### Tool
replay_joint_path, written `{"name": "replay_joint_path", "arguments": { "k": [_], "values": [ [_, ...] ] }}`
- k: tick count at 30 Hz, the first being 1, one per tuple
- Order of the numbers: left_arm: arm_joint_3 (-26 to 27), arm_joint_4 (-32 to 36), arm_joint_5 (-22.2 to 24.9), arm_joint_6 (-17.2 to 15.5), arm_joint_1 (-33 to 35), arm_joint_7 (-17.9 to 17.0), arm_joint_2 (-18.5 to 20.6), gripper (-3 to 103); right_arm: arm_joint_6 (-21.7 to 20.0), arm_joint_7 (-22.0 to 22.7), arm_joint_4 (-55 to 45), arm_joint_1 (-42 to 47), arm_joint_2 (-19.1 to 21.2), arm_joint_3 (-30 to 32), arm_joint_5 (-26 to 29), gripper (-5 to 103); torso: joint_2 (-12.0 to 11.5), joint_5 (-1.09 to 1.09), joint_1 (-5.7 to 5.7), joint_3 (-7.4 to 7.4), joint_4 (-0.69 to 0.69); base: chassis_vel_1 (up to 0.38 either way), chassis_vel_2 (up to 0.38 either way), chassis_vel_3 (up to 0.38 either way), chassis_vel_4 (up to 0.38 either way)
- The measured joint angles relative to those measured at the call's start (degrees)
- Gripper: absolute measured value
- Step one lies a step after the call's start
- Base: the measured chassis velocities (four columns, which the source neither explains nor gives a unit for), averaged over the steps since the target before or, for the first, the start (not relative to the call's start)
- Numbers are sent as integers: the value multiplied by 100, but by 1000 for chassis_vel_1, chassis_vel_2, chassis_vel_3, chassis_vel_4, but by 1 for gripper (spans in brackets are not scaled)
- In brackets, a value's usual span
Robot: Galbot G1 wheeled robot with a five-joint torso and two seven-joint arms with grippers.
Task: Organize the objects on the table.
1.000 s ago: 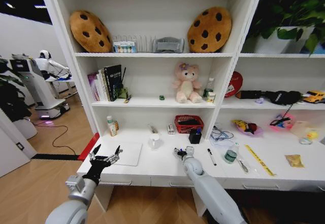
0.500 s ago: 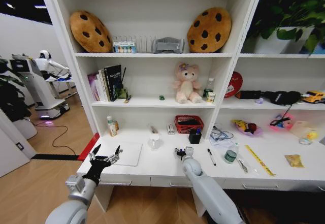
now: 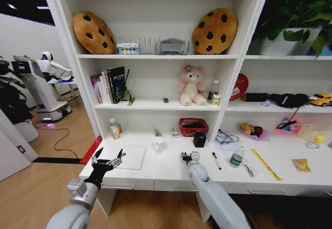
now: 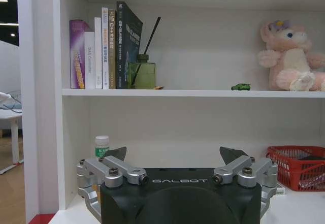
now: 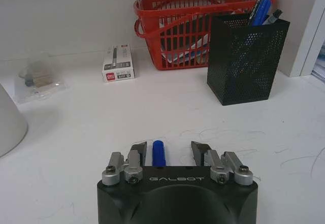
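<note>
— Pens first: where does the blue pen point(image 5: 158, 153) sit relative to the right gripper point(image 5: 169, 155)?

— Right between its fingers. In the right wrist view the jaws are spread with a gap on either side of the pen, so the gripper is open around it, not clamped. The pen lies on the tabletop point(image 5: 76, 148) with its long axis running straight away from the wrist, toward the black mesh pen cup point(image 5: 246, 59).

— So the jaws would close across the barrel?

— That's my reading. The cup stands ahead and a little to the side, with more pens already in it, just beside the red basket point(image 5: 195, 31).

— And the left gripper point(image 4: 174, 159)?

— Open too, holding nothing. From the head view it hovers at the tabletop's left end, near the flat white board point(image 3: 128, 157), well apart from the pen. The right arm is plainly the nearer one.

— Anything else lying loose?

— A black pen point(image 3: 216, 160), a clear bottle with a green label and a yellow ruler point(image 3: 265, 163) lie further right. Whether the fingertips actually touch the blue pen, I can't quite tell from this angle.
</note>
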State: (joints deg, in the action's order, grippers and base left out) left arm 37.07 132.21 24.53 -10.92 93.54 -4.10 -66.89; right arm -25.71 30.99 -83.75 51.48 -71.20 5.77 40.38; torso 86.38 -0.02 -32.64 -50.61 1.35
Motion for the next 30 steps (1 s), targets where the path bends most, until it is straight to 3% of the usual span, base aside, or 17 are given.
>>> {"name": "replay_joint_path", "arguments": {
  "k": [1, 4, 6, 8, 13, 22, 25, 27, 30],
  "values": [
    [0, 0, 0, 0, 0, 0, 0, 100, 0, 0, 0, 0, 0, 0, 0, 52, 0, 0, 0, 0, 0, 0, 0, 0, 0],
    [0, 0, 0, 0, 0, 0, 0, 100, -16, 14, 23, -1, -2, 2, 2, 36, 0, -1, 0, -1, 1, 0, 0, 0, 0],
    [0, 0, 0, 0, 0, 0, 0, 100, -17, 15, 31, 0, -4, 2, 2, 36, 0, -1, 0, 0, 1, 0, 0, 0, 0],
    [0, 0, 0, 0, 0, 0, 0, 100, -19, 14, 38, 0, -10, 1, 4, 20, -1, 1, 0, -1, -1, 0, 0, 0, 0],
    [0, 0, 0, 0, 0, 0, 0, 100, -27, 8, 44, 3, -10, -8, 11, 10, -1, 1, 0, -1, -3, 0, 0, 0, 0],
    [0, 0, 0, 0, 0, 0, 0, 100, -34, -37, -98, 62, 61, -15, -100, 10, -3, 5, -2, -3, -4, 0, 0, 0, 0],
    [0, 0, 0, 0, 0, 0, 0, 100, 91, -198, -307, 146, 154, 12, -436, 10, -7, 12, -4, -7, -3, 0, 0, 0, 0],
    [0, 0, 0, 0, 0, 0, 0, 100, 345, -432, -755, 160, 359, 146, -795, 10, -6, 4, -5, -5, -3, 0, 0, 0, 0],
    [0, 0, 0, 0, 0, 0, 0, 100, 436, -520, -872, 160, 420, 186, -866, 10, -6, 6, -4, -5, -2, 0, 0, 0, 0]
  ]
}}
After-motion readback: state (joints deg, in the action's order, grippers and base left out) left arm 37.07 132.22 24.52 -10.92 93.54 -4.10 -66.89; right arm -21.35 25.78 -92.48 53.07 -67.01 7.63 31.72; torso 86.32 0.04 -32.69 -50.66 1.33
